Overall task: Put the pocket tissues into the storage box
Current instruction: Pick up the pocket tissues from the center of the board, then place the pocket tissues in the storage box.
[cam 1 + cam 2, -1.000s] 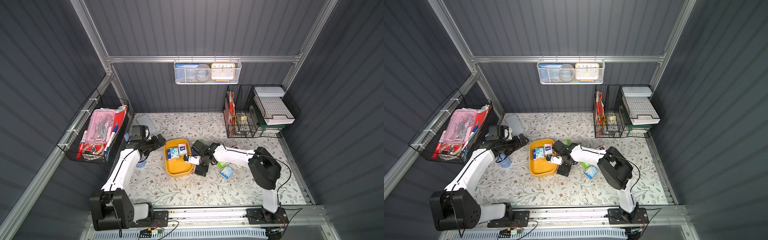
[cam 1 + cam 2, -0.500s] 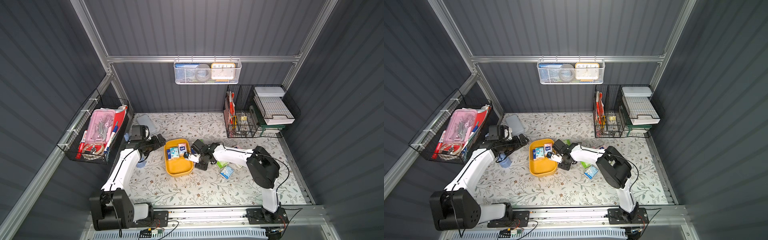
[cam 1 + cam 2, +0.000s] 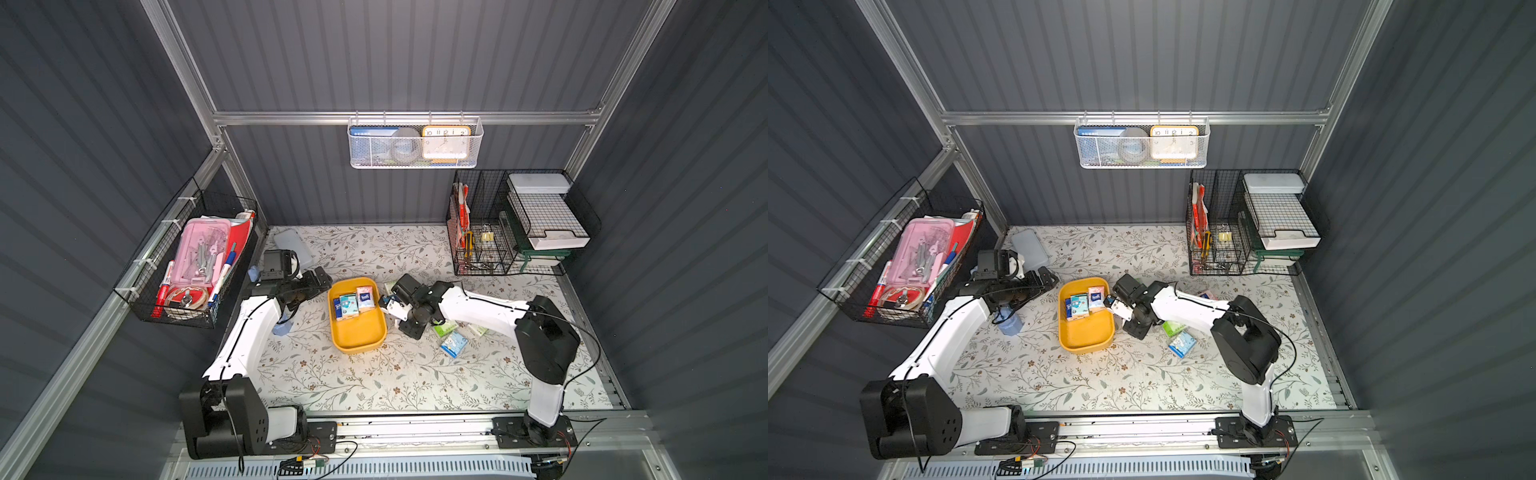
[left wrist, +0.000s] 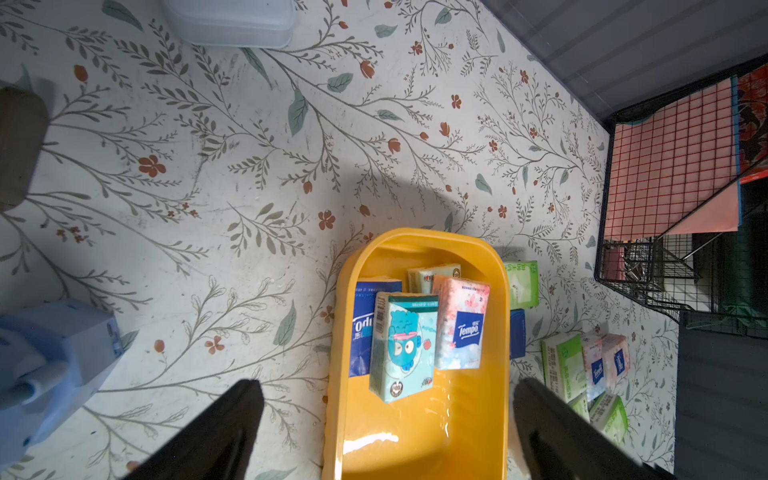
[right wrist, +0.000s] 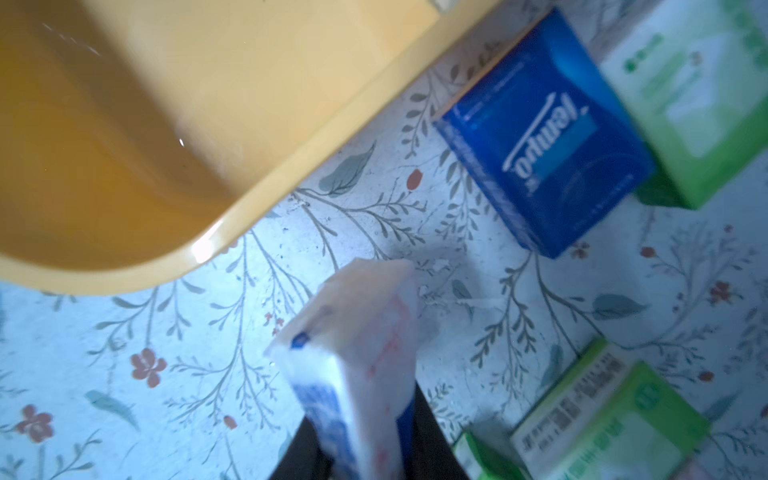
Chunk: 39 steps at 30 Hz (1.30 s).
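The shallow mustard-yellow rounded plastic storage box (image 3: 358, 348) lies on the floral-print tabletop (image 3: 374, 386), left of its middle, with its long sides running from the near edge toward the far edge. Four pocket tissue packets sit in the far end of the box. They are a dark blue packet (image 4: 362, 324), a light blue cartoon-printed packet (image 4: 401, 345) lying partly over it, a pink flower-printed packet (image 4: 461, 324) beside that, and a pale packet (image 4: 432, 274) behind them near the far wall.

The right gripper (image 3: 386, 301) is just outside the box's right wall. Its fingers (image 5: 432, 453) are clamped on a white-and-pink plastic-wrapped packet (image 5: 361, 353) with blue print, which stands on end between them over the tabletop, outside the rim.

More packets lie on the tabletop to the right of the box. A dark blue Tempo packet (image 5: 544, 137) is close to the box wall, with a green packet (image 5: 690, 95) touching it. There is also a green barcode-labelled packet (image 5: 602, 415), and a light blue loose packet (image 3: 455, 345) lies nearer the near edge.

The left gripper (image 3: 320, 279) hangs just beside the box's far left corner. Its black fingers (image 4: 216, 432) are spread wide apart and hold nothing, and the left wrist view looks between them onto the box.

A flat grey-blue rounded case (image 3: 291, 245) lies at the far left corner, and a black wire rack (image 3: 482, 232) stands at the far right corner
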Each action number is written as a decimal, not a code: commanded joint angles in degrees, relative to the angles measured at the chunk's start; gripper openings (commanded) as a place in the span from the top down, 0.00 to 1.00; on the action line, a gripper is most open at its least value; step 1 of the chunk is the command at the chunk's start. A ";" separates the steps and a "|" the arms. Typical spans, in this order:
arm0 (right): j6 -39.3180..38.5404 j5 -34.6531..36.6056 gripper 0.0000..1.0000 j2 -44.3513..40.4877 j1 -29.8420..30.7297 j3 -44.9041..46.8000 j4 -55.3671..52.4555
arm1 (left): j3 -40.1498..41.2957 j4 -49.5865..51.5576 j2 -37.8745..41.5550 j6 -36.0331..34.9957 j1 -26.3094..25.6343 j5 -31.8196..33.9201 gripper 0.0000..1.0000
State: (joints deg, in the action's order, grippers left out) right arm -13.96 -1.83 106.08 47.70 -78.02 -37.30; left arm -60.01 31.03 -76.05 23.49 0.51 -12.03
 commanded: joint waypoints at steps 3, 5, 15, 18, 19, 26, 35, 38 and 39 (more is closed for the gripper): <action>23.08 -8.46 0.90 -2.00 -0.10 -4.68 -4.26 | -1.09 -2.20 -0.98 0.76 0.10 -2.51 0.01; 31.55 -11.72 0.90 -0.85 -0.05 -5.94 -2.99 | -0.60 -3.22 -0.98 1.12 0.12 -2.86 0.01; 57.89 -6.75 0.89 3.30 4.24 -6.85 13.03 | 1.68 -4.09 1.12 0.72 0.11 -4.36 0.01; 58.64 -2.78 0.89 5.70 5.19 -11.35 9.90 | 2.25 -3.98 1.43 0.51 0.10 -4.45 0.01; 58.90 -1.34 0.89 7.01 5.30 -13.16 7.94 | 2.39 -3.96 1.52 0.51 0.12 -4.40 0.01; 58.60 5.41 0.90 12.64 5.99 -19.28 -0.31 | 2.43 -3.78 2.14 0.42 0.11 -4.28 0.01; 58.65 5.63 0.77 14.39 6.09 -18.63 0.99 | 2.05 -3.53 1.87 0.51 0.10 -4.32 0.01; 58.23 6.51 0.69 13.98 6.09 -18.69 1.00 | 1.92 -3.34 2.11 0.56 0.10 -4.19 0.01; 58.09 6.77 0.67 13.81 6.09 -18.75 1.03 | 1.92 -3.26 2.18 0.51 0.10 -4.16 0.01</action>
State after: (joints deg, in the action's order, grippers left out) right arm 44.21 2.90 120.42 53.56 -96.53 -35.24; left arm -58.26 27.07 -75.05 23.90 0.51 -15.42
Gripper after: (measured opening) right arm 0.325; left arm 0.992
